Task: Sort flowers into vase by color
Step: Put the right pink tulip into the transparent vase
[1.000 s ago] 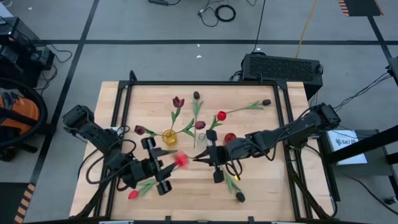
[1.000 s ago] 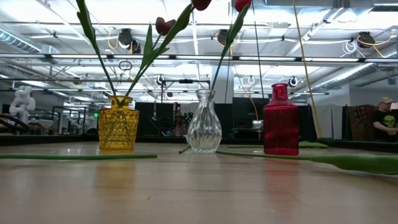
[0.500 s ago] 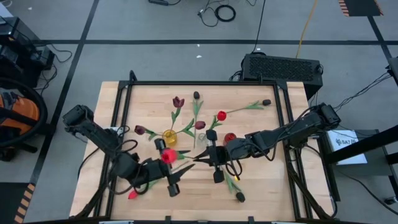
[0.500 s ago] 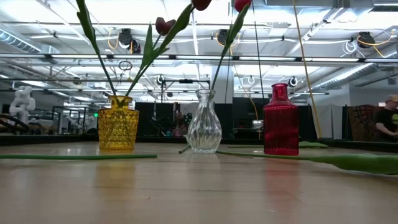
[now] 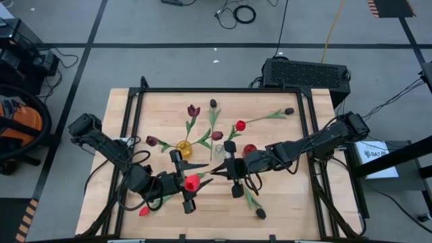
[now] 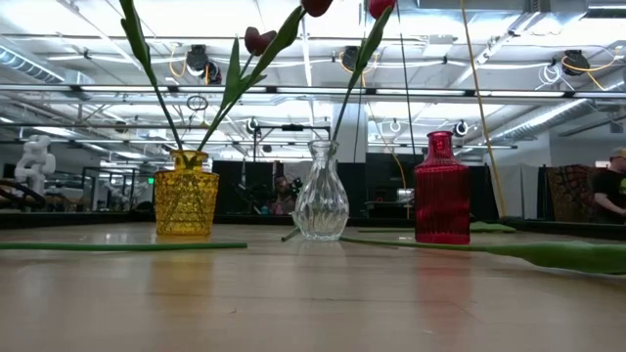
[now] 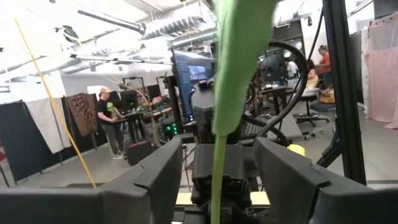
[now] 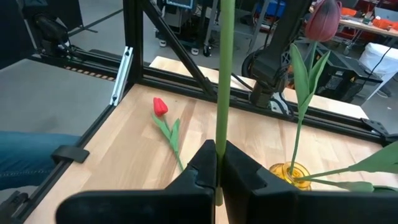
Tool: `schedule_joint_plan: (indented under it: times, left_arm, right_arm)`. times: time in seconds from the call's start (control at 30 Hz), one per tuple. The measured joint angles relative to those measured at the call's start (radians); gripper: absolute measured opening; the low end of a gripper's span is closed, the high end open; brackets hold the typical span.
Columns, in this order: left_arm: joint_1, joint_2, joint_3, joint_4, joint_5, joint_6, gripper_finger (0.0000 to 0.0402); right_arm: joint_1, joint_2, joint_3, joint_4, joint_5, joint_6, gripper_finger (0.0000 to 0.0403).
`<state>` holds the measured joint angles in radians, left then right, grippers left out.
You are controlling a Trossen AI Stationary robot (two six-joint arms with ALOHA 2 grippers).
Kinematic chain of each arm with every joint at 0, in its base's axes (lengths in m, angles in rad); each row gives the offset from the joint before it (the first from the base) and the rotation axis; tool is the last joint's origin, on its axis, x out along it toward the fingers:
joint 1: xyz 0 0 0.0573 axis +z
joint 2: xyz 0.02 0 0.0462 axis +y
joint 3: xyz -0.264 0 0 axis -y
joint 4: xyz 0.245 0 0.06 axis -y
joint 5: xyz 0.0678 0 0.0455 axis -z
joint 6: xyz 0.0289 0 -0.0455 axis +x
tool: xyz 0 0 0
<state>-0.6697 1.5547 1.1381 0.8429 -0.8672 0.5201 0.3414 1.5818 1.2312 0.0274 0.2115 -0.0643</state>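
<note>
A red tulip stands above the table, its head [image 5: 192, 182] up toward the camera. My right gripper [image 5: 217, 171] is shut on its green stem [image 8: 222, 74]. My left gripper [image 5: 183, 181] is open, with its fingers [image 7: 155, 180] wide on either side of the stem and leaf [image 7: 239, 68] and touching neither. A yellow vase [image 6: 186, 193] holding maroon tulips [image 5: 194, 110], a clear vase [image 6: 321, 193] and a red vase [image 6: 441, 191] stand in a row mid-table. My right gripper pinches the tulip's stem [image 8: 219, 134] between its two fingers. They come in about level from the table's right and lie across the stem. The stem rises upright out of the hold, and the flower is lifted clear of the table.
A red tulip [image 5: 144, 210] lies on the table near the front left. A dark one [image 5: 260, 214] lies at the front right, and another dark one [image 5: 289, 111] at the far right. A black metal frame [image 5: 223, 90] edges the wooden table. People show in the room beyond.
My left gripper has shifted a little toward the table's right and turned at the wrist, tipping upward. The held tulip's red head swung toward the far left and then back toward the near edge. My right gripper has stayed shut on the stem.
</note>
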Motion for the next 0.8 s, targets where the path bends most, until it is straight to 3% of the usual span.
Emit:
schedule_joint_plan:
  times: [0.63, 0.8]
  left_arm:
    - [-0.031, -0.018, 0.0, -0.028, -0.009, 0.063, 0.0014]
    - [-0.036, -0.021, 0.0, -0.035, -0.033, 0.066, 0.0013]
  right_arm:
    - [-0.002, 0.0, 0.0, -0.016, 0.003, 0.0, 0.0008]
    - [-0.002, 0.0, 0.0, -0.023, 0.03, 0.027, 0.0047]
